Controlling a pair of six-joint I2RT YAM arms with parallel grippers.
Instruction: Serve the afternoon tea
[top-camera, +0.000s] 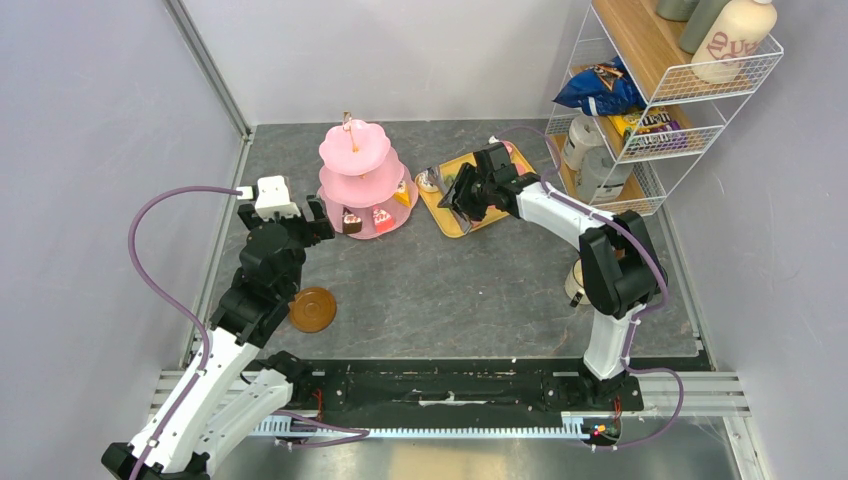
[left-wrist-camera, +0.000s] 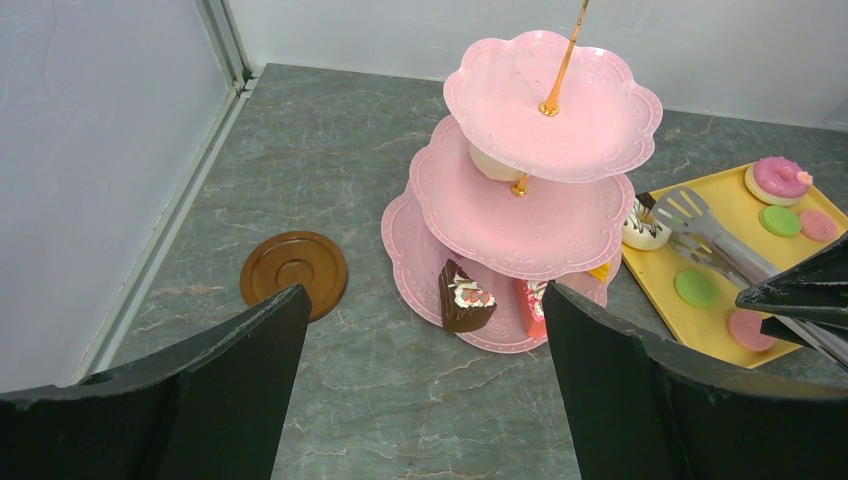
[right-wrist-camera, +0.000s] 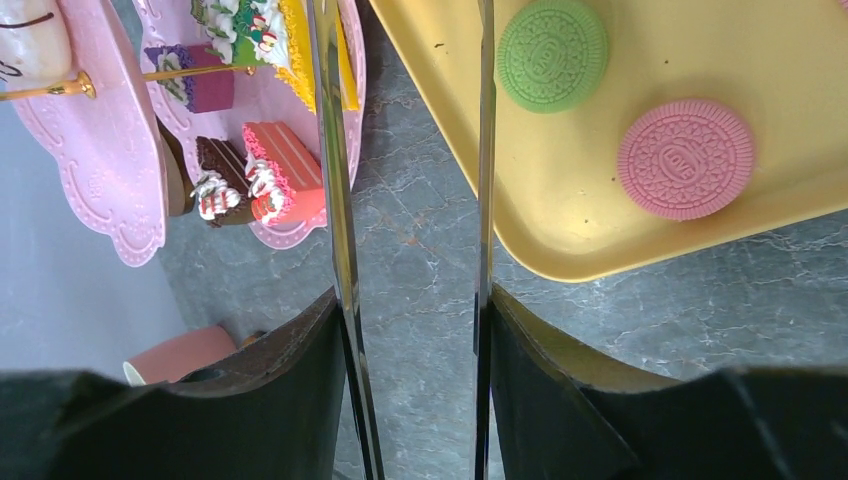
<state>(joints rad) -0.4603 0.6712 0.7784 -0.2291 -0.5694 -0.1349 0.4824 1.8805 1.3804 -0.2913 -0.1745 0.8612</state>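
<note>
The pink three-tier stand (top-camera: 355, 150) stands at the back centre and shows in the left wrist view (left-wrist-camera: 520, 210). Its bottom tier holds a chocolate wedge (left-wrist-camera: 465, 298), a red wedge (right-wrist-camera: 285, 170) and a yellow wedge (right-wrist-camera: 265, 40). A white donut (left-wrist-camera: 490, 165) sits on the middle tier. A yellow tray (top-camera: 450, 215) to its right carries green (right-wrist-camera: 552, 53) and pink (right-wrist-camera: 686, 158) macarons and a pink donut (left-wrist-camera: 780, 178). My right gripper (right-wrist-camera: 415, 300) is part open around metal tongs (left-wrist-camera: 715, 245) over the tray's left edge. My left gripper (left-wrist-camera: 425, 300) is open and empty in front of the stand. A brown saucer (top-camera: 312, 309) lies front left.
A wire shelf (top-camera: 680, 90) at the back right holds a blue crisp bag (top-camera: 598, 90), a yellow packet (top-camera: 645, 125) and a cream bottle (top-camera: 735, 40). A pink mug (right-wrist-camera: 180, 355) shows low in the right wrist view. Another mug (top-camera: 575, 283) is partly hidden behind the right arm.
</note>
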